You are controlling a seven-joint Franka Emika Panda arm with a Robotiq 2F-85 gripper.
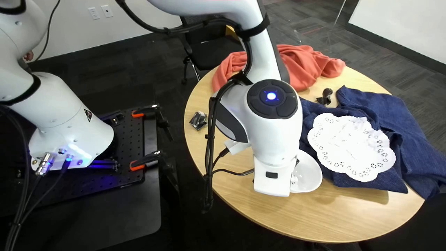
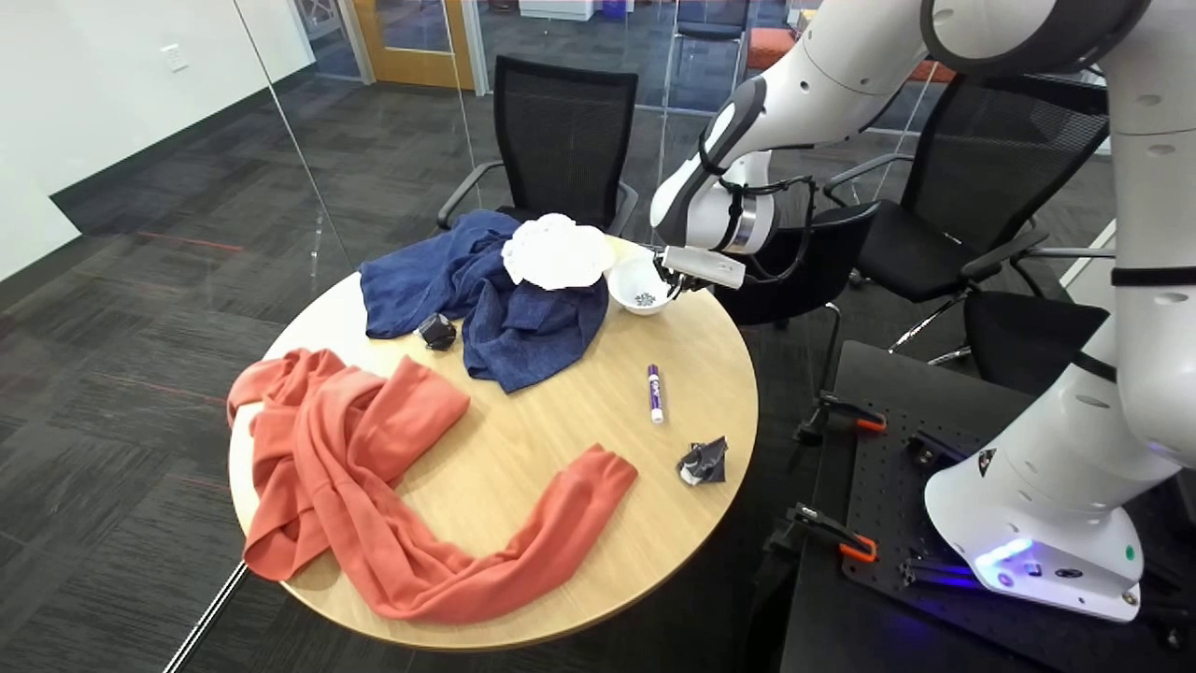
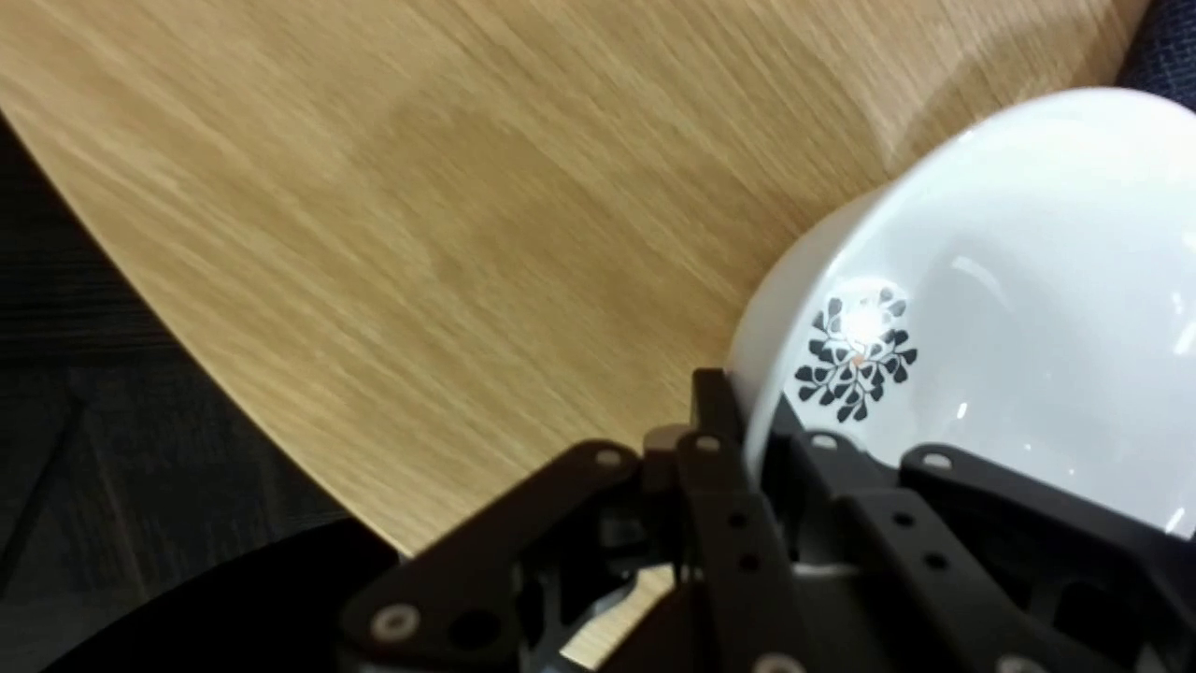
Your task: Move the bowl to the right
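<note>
Glossy round white bowl [image 3: 1028,280]: dark leaf pattern inside; in an exterior view, just left of the scalloped white lace doily [image 1: 352,148].
Black two-finger gripper [image 3: 755,411]: I'm gripping the bowl's rim with it, one jointed finger inside, one outside.
Round wood-grain table [image 1: 334,216]: I can't tell whether the bowl touches it.
Rumpled navy cloth [image 1: 411,146]: beneath the doily.
Bunched coral fabric [image 1: 310,64]: far side there.
</note>
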